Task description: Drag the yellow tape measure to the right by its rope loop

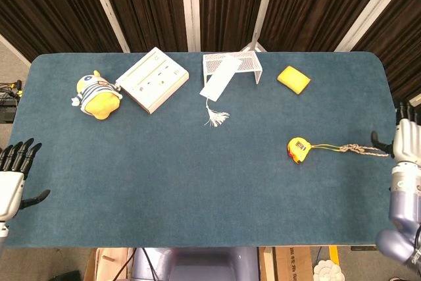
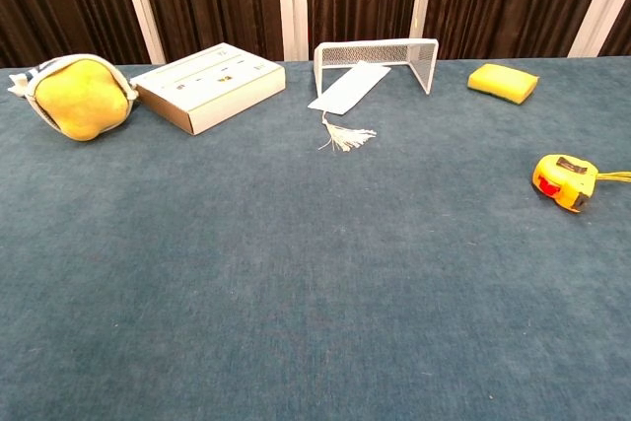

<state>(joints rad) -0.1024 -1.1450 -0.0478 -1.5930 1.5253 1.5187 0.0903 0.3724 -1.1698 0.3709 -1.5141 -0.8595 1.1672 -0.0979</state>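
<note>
My right hand point(image 1: 402, 143) sits at the table's point(image 1: 197, 182) right edge; its thumb and fingers are apart. The rope loop point(image 1: 355, 150) lies flat just beside it. Past the rope sits the yellow tape measure point(image 1: 298, 149). Far across, my left hand point(image 1: 14, 169) has fingers spread, holding nothing.

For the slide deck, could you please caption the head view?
Yellow tape measure on the blue table, its rope loop trailing toward the right hand.

Matt blue cloth table point(image 1: 197, 182)
</note>
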